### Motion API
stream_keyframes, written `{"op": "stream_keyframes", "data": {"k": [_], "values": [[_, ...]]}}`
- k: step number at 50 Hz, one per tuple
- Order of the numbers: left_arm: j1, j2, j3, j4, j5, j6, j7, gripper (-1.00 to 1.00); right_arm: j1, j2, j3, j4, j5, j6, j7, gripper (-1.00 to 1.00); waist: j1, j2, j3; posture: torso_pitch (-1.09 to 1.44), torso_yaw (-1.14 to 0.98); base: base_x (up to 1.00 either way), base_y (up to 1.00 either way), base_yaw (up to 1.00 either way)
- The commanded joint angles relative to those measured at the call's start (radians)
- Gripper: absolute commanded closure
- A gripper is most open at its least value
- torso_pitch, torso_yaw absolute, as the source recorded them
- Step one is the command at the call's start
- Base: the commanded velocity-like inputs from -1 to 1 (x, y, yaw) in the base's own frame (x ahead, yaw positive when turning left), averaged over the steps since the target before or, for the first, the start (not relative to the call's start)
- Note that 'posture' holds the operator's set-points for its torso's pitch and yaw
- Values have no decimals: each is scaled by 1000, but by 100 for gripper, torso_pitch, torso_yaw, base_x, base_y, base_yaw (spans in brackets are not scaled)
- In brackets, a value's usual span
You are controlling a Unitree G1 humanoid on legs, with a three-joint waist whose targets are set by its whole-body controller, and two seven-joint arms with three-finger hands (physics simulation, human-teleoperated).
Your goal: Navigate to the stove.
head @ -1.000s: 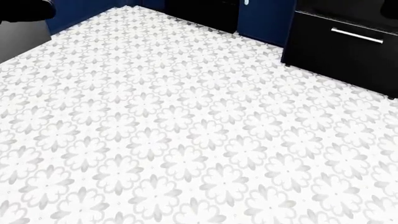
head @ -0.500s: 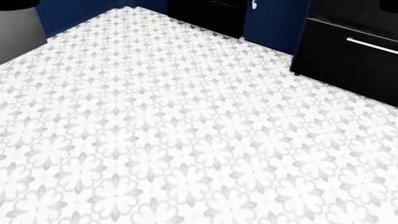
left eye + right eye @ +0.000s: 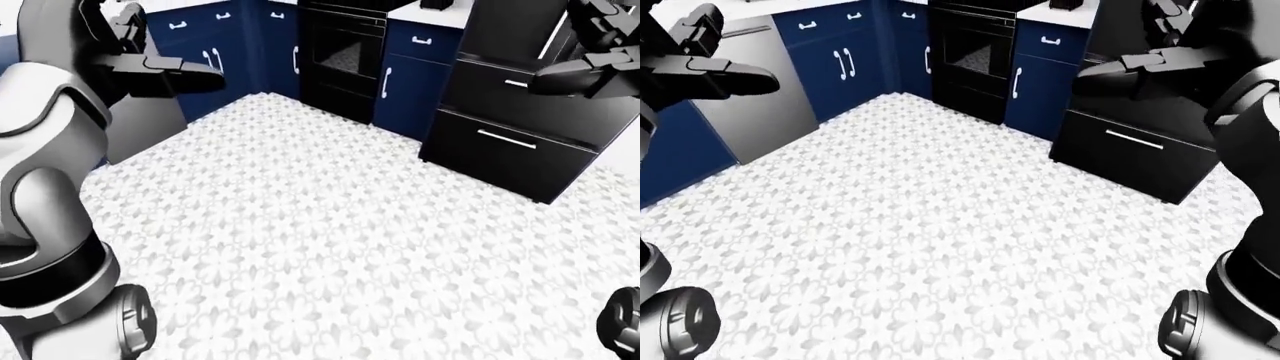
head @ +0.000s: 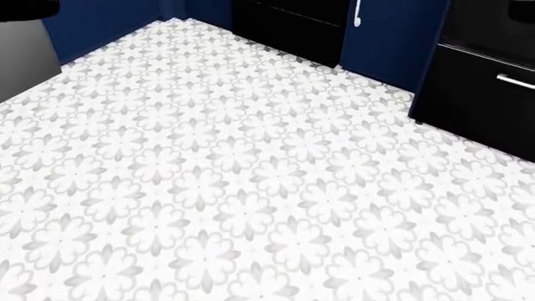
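At top centre of the left-eye view, the stove (image 3: 343, 52) stands among blue cabinets (image 3: 413, 71); left hand (image 3: 170, 69) and right hand (image 3: 580, 73) apparently open, empty.

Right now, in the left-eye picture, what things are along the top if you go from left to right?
Left hand → blue cabinet doors → black oven → narrow blue cabinet → black drawers → right hand.

We note bright, even, diffuse light with no visible source. Floor (image 4: 251, 188) tiles render sharp, shadowless, without glare. Black appliance fronts (image 3: 510, 142) read flat, detail lost. No blur; the eye views' edges look slightly stretched.
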Motion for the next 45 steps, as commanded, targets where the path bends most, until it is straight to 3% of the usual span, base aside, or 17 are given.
{"op": "stream_keyframes", "data": {"k": [1,4,5,6,7,9,15,20,22,24,30,34,35,36,37,39,45], "values": [[-29,7,3,-17,-1,-24,0,-100,-21,-14,-14,-5,-6,-25,-7,-100,-1,4,-12,0,0,46,0,0],[-27,7,3,-13,0,-28,-1,-100,-18,-14,-9,2,-11,-35,-3,-100,3,-46,-27,0,0,46,0,0],[-28,7,3,-13,0,-27,-1,-100,-17,-13,-9,3,-12,-37,-2,-100,-2,-86,-38,0,0,46,0,0],[-30,7,3,-12,0,-26,0,-100,-22,-14,-10,1,-9,-30,-3,-100,-5,-50,-13,0,0,46,0,0],[-30,7,2,-11,1,-27,-1,-100,-23,-15,-12,-1,-8,-28,-4,-100,4,-75,7,0,0,46,0,0],[-28,6,1,-7,3,-33,-2,-100,-22,-16,-13,-2,-7,-26,-5,-100,-12,-71,-9,0,0,46,0,0],[-26,6,3,-14,2,-28,-2,-100,-21,-17,-15,-5,-4,-24,-7,-100,-31,-28,-8,0,0,46,0,0],[-28,7,4,-9,2,-30,-3,-100,-19,-18,-13,-6,-6,-24,-9,-100,-39,50,-47,0,0,46,0,0],[-28,7,3,-8,2,-31,-3,-100,-19,-17,-11,-2,-8,-28,-7,-100,-38,59,6,0,0,46,0,0],[-29,7,5,-13,0,-24,-2,-100,-23,-20,-10,-2,-10,-25,-7,-100,-25,49,-13,0,0,46,0,0],[-27,6,4,-14,0,-26,0,-100,-21,-17,-10,-2,-11,-27,-5,-100,-4,11,-13,0,0,46,0,0],[-27,6,4,-11,-2,-28,-2,-100,-21,-15,-12,-3,-12,-24,-4,-100,-2,-59,-34,0,0,46,0,0],[-25,8,0,-13,-3,-18,-5,-100,-20,-15,-12,-3,-13,-25,-4,-100,3,-62,-44,0,0,46,0,0],[-24,6,1,-21,-2,-15,-3,-100,-17,-15,-10,2,-17,-32,0,-100,-5,-58,-3,0,0,47,0,0],[-21,6,-1,-15,2,-23,-5,-100,-21,-16,-12,0,-14,-26,-2,-100,1,-76,13,0,0,46,0,0],[-27,7,3,-14,3,-18,-5,-100,-20,-16,-11,1,-15,-28,-1,-100,-12,-67,-10,0,0,45,0,0],[-26,7,2,-9,7,-24,-7,-100,-19,-14,-10,1,-18,-30,0,-100,-31,-26,-9,0,0,46,0,0]]}}
